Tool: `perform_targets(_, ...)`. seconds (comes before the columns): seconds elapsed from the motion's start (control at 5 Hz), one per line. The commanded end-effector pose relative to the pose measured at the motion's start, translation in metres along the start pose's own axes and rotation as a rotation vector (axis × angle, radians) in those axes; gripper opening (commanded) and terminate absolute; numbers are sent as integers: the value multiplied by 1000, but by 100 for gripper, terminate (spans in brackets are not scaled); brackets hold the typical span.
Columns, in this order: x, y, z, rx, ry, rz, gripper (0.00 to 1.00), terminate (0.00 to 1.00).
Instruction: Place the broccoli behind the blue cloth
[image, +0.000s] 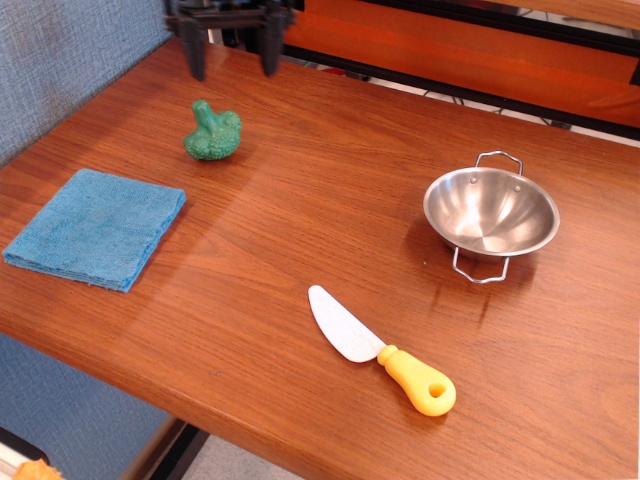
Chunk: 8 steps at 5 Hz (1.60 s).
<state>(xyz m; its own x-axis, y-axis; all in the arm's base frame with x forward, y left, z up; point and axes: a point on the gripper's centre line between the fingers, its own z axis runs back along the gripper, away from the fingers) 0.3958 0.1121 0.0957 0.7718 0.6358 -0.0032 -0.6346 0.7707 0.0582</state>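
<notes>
The dark green broccoli (212, 133) rests on its crown on the wooden table (330, 210), stem pointing up and left, behind and to the right of the blue cloth (98, 226). The cloth lies flat near the table's left front edge. My gripper (234, 62) hangs at the top edge of the view, above and behind the broccoli, with its two black fingers spread wide and nothing between them. Its upper part is cut off by the frame.
A steel bowl (490, 213) with wire handles stands at the right. A toy knife (380, 349) with a yellow handle lies near the front middle. A blue-grey wall (60, 60) runs along the left; an orange panel (450, 45) runs along the back.
</notes>
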Motion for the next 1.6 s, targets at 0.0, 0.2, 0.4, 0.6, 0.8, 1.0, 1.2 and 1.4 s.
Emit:
perform_targets(0.0, -49, -41, 48, -34, -113, -204, 100, 0)
perform_targets(0.2, -63, -52, 48, -19, -123, -263, 100, 0)
perform_targets(0.4, -78, -51, 51, -15, -127, -279, 100, 0)
perform_targets(0.6, -100, -31, 59, -29, -119, -259, 100, 0)
perform_targets(0.8, -115, -20, 63, -23, -110, -275, 100, 0)
perform_targets(1.0, -122, -12, 59, -7, -85, -276, 100, 0)
perform_targets(1.2, -131, -1, 56, -30, -92, -271, 100, 0)
perform_targets(1.4, -136, 8, 53, -90, -80, -294, 100, 0)
